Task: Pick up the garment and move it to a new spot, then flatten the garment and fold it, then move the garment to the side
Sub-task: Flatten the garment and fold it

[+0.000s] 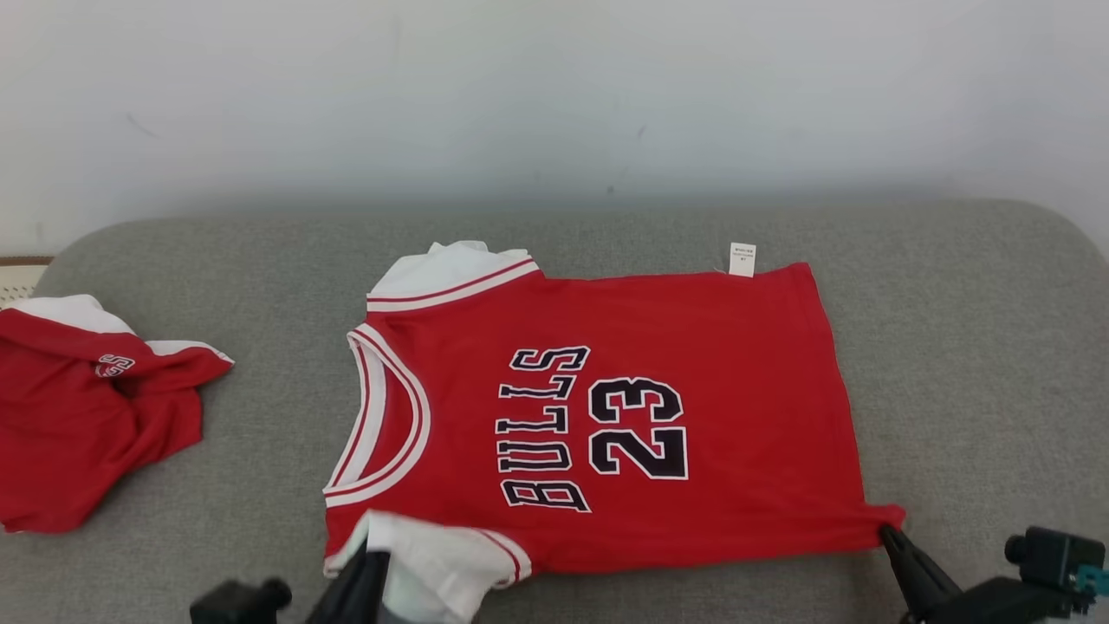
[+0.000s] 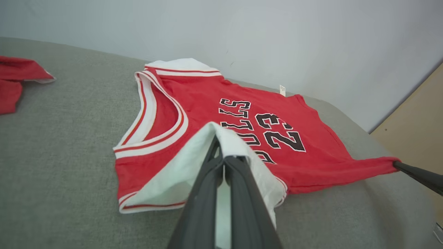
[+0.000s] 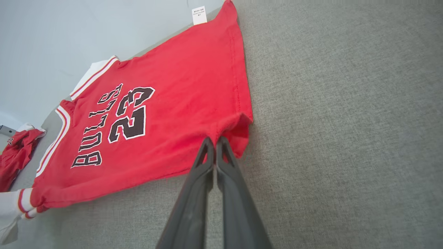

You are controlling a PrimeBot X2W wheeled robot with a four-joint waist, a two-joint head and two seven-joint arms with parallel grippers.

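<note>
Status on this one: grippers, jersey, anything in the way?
Left gripper shut on sleeve; right gripper shut on hem corner. Jersey mostly flat, print up. Second red garment lies apart, left.

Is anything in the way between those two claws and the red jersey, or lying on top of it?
Nothing visible. The left gripper is shut on the jersey by its white sleeve, the right gripper on its hem corner. Its top is bare; the other red garment lies apart.
</note>
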